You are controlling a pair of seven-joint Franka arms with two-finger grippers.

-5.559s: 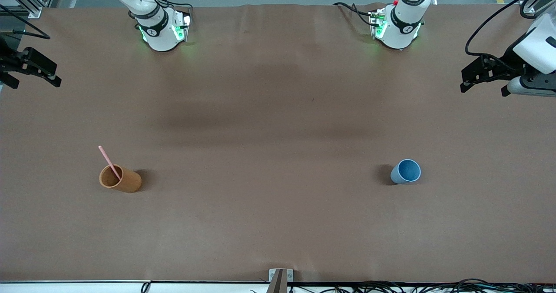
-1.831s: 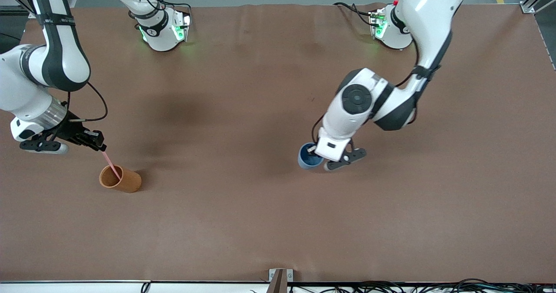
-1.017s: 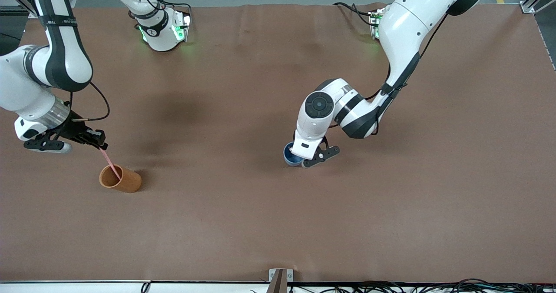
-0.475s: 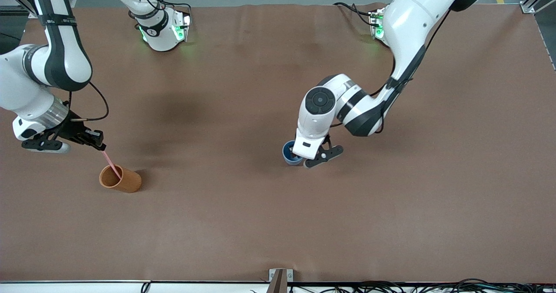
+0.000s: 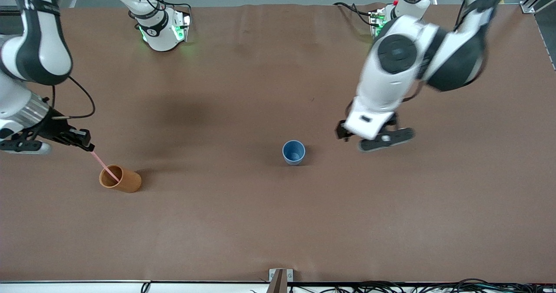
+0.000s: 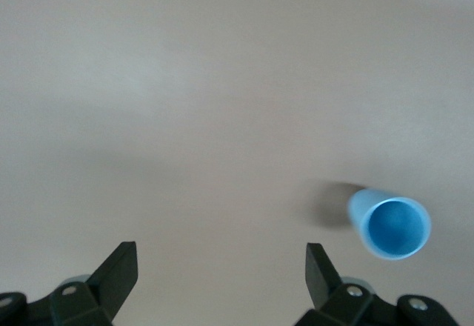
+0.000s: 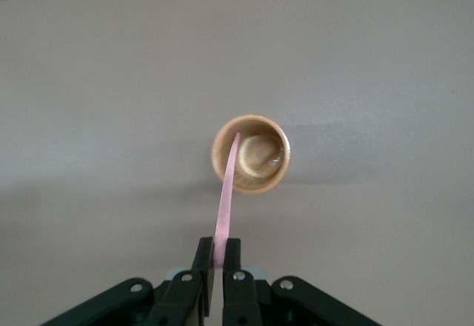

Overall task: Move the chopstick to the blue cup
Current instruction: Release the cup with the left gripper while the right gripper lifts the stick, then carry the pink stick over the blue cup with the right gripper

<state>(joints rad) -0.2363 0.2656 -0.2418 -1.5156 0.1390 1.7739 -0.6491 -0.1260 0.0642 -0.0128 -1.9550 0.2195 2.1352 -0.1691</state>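
The pale pink chopstick (image 5: 103, 166) slants up out of the orange-brown cup (image 5: 119, 179) with its lower end still inside. My right gripper (image 5: 87, 147) is shut on its upper end; the right wrist view shows the jaws (image 7: 218, 263) pinching the stick (image 7: 226, 204) over the cup's mouth (image 7: 250, 154). The blue cup (image 5: 293, 152) stands upright and alone near the table's middle. My left gripper (image 5: 369, 137) is open and empty, up over the table beside the blue cup toward the left arm's end. The left wrist view shows its jaws spread wide (image 6: 220, 274) and the blue cup (image 6: 392, 226) off to one side.
The brown table cover (image 5: 226, 223) carries only the two cups. The two arm bases (image 5: 161, 30) (image 5: 393, 28) stand along the table's back edge. A small metal bracket (image 5: 280, 278) sits at the front edge.
My left gripper has let go of the blue cup, opened, and risen away toward the left arm's end. My right gripper has come down and closed on the chopstick, which is still in the orange-brown cup.
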